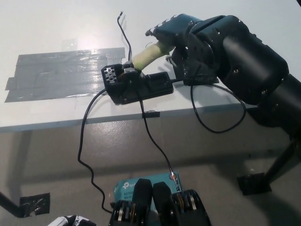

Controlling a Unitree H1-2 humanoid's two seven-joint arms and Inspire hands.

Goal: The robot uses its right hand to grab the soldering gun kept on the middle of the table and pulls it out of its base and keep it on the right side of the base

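The soldering gun (146, 56), with a pale yellow handle, sits tilted in its black base (137, 85) near the front edge of the white table (56, 28). My black right hand (175, 32) hovers over the rear end of the handle, with the fingers arched above it and apart; the handle's end runs under the palm. The hand is open and the gun is still seated in the base. Only a sliver of my white left hand (70, 220) shows at the bottom left edge.
A wide patch of grey tape (66, 73) lies on the table left of the base. Black cables (83, 141) hang from the base over the table edge to the floor. On the floor are a teal box (136, 186) and a black stand foot (254, 183).
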